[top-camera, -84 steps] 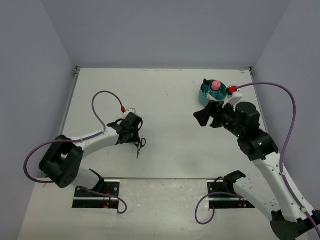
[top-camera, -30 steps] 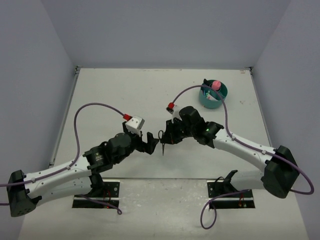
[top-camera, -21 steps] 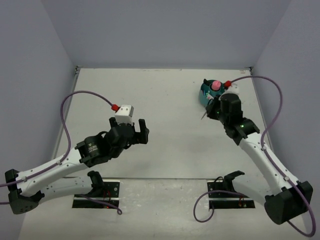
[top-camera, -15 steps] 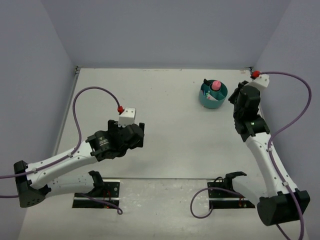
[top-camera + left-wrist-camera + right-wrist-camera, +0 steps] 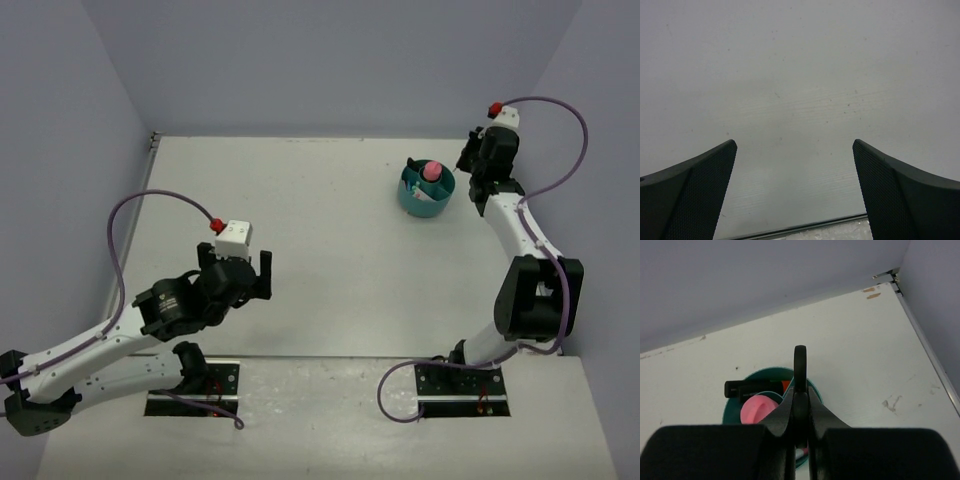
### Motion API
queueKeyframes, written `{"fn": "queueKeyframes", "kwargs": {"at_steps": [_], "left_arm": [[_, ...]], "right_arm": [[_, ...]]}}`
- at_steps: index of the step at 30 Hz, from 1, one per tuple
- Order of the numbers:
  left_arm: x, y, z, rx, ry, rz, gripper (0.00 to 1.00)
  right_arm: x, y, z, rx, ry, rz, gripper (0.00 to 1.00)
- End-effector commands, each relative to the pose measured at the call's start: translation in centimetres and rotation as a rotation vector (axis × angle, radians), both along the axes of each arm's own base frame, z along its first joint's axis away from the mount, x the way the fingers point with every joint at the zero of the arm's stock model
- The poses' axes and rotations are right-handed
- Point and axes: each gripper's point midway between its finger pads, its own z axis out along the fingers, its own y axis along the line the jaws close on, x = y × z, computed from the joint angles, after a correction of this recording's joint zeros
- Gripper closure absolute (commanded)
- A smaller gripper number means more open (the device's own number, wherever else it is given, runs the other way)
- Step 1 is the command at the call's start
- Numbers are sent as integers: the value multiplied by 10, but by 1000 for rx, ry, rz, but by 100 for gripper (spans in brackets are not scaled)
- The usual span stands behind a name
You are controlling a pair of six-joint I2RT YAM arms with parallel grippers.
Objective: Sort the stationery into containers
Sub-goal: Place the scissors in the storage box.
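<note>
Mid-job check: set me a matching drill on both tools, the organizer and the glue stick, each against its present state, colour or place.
Things:
1. left tool
2. right tool
3. organizer
4. glue stick

States:
A. teal and round
B. shut on the scissors
C. open and empty
D. pink-capped, standing in the organizer

Pairs: 1-C, 2-B, 3-A, 4-D

A robotics lab cell. Bare lilac walls box a white desk. Left arm and right arm sit bolted on.
</note>
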Motion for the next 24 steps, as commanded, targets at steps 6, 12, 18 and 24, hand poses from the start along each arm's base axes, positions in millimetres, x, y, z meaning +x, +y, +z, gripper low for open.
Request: {"fn": "queueKeyframes", "kwargs": {"at_steps": [6,12,18,24], "left_arm": [[1,-8,20,-103,-79,-55,0],[2,-11,14,-74,-59,-64,0],[3,-11,14,-65,-58,-62,0],[2,-8,18,-79,-72,-55,0]], "right_arm": [[43,10,-22,-59,-3,120,97],[48,7,-45,-73,46,120,85],[42,5,-50,-55,64,97,58],[30,6,-26,-24,16,74,44]]}}
